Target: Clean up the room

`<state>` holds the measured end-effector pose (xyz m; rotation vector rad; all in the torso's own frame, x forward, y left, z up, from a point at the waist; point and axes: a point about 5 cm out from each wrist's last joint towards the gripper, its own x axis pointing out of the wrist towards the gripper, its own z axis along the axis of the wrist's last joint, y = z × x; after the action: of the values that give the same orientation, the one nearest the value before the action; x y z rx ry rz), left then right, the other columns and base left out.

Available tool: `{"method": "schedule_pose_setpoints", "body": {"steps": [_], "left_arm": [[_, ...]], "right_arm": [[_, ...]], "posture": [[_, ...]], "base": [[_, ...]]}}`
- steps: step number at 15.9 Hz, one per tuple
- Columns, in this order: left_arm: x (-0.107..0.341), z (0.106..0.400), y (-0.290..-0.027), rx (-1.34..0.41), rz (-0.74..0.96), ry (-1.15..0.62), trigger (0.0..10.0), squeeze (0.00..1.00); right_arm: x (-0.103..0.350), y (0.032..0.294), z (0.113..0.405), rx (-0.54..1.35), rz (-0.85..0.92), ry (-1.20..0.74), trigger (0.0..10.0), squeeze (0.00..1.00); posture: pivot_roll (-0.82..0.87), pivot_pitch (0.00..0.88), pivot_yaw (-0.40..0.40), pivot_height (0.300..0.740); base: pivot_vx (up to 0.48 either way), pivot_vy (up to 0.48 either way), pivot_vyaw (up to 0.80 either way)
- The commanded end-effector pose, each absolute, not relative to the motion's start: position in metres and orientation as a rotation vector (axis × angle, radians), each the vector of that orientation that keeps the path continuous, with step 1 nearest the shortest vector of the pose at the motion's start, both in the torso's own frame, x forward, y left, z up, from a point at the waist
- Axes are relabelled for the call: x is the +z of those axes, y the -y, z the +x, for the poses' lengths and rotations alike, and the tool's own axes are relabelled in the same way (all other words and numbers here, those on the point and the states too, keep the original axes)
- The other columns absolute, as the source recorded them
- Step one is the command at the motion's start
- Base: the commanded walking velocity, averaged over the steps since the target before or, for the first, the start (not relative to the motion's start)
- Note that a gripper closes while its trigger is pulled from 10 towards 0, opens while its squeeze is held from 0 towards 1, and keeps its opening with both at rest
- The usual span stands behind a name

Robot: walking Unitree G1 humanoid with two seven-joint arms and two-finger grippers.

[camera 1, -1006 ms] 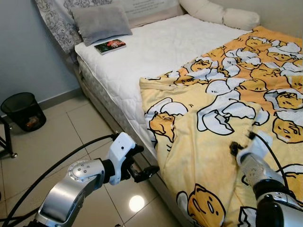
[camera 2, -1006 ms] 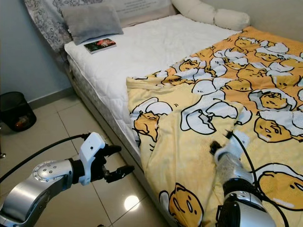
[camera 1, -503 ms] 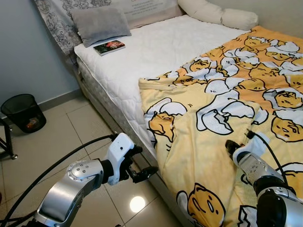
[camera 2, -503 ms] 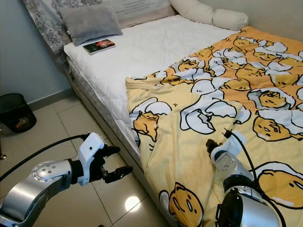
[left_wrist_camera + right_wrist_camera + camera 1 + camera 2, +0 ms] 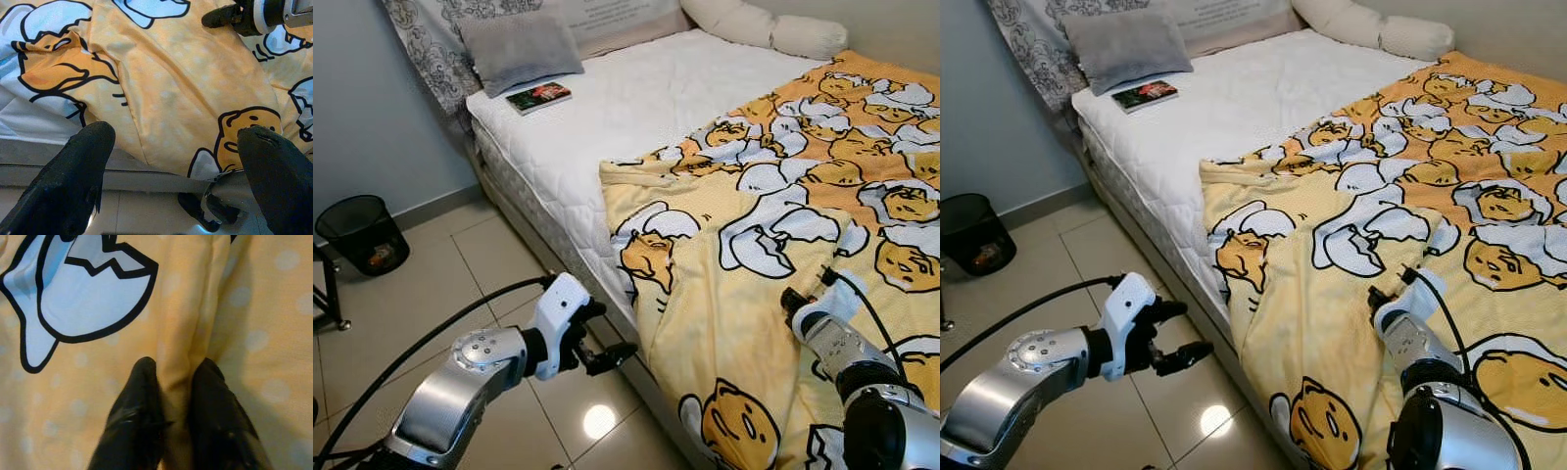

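Tiled floor [image 5: 440, 294] runs along the left side of the bed [image 5: 636, 108], pale and glossy, with a bright spot of light reflected near the mattress edge. Most of the white mattress top is bare toward the head end, where a grey pillow [image 5: 521, 47] leans against a patterned cushion [image 5: 426, 44] and a small book [image 5: 539, 96] lies flat just below it, close to the bed's left edge. A long cream bolster [image 5: 766, 27] lies across the far head corner.

A yellow blanket [image 5: 754, 225] printed with cartoon eggs covers the nearer and right part of the bed. Its upper edge runs slanting across the mattress, and its left edge spills over the side of the bed and hangs toward the floor.

The right hand [image 5: 172, 396] is on the blanket near the lower right, its two black fingers [image 5: 137, 421] pressed together on a raised fold of the yellow cloth, pinching it. The left hand [image 5: 171, 161] hovers over the floor just beside the hanging blanket edge, its fingers [image 5: 73, 171] spread wide and holding nothing.

A black mesh bin [image 5: 362, 231] stands on the tiles by the grey wall, well apart from the bed, with open floor between them. A dark stand leg [image 5: 325, 294] shows at the far left edge.
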<state>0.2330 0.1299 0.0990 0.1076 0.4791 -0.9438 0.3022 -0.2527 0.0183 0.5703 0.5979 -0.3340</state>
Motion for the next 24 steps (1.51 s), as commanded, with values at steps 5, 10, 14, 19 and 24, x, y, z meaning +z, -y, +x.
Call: {"method": "schedule_pose_setpoints", "body": {"steps": [5,10,14,19,24], "left_arm": [[0.102,0.234,-0.131,-0.926,0.116,-0.469,10.0,0.66],[0.108,0.241,-0.148,-0.84,0.12,-0.44,10.0,0.66],[0.113,0.246,-0.158,-0.789,0.117,-0.421,10.0,0.65],[0.113,0.249,-0.157,-0.716,0.101,-0.393,10.0,0.51],[0.105,0.3,-0.16,-0.475,-0.137,-0.406,10.0,1.0]], "right_arm": [[0.026,0.248,0.311,-0.305,0.563,-0.566,0.0,0.0],[0.05,0.196,0.333,0.176,0.457,-0.407,0.0,0.0],[0.065,0.116,0.306,0.87,0.384,-0.335,0.0,0.0],[0.047,0.116,0.29,0.913,0.208,-0.426,0.0,0.0],[0.047,0.117,0.289,0.888,0.145,-0.418,0.0,0.0]], "posture": [[0.03,0.0,0.064,0.74],[0.03,0.0,0.07,0.74],[0.03,0.0,0.069,0.74],[0.04,0.0,0.061,0.74],[0.03,0.0,0.064,0.74]], "base": [[0.0,0.0,0.0],[0.0,0.0,0.0],[0.0,0.0,0.0],[0.0,0.0,0.0],[0.0,0.0,0.0]]}}
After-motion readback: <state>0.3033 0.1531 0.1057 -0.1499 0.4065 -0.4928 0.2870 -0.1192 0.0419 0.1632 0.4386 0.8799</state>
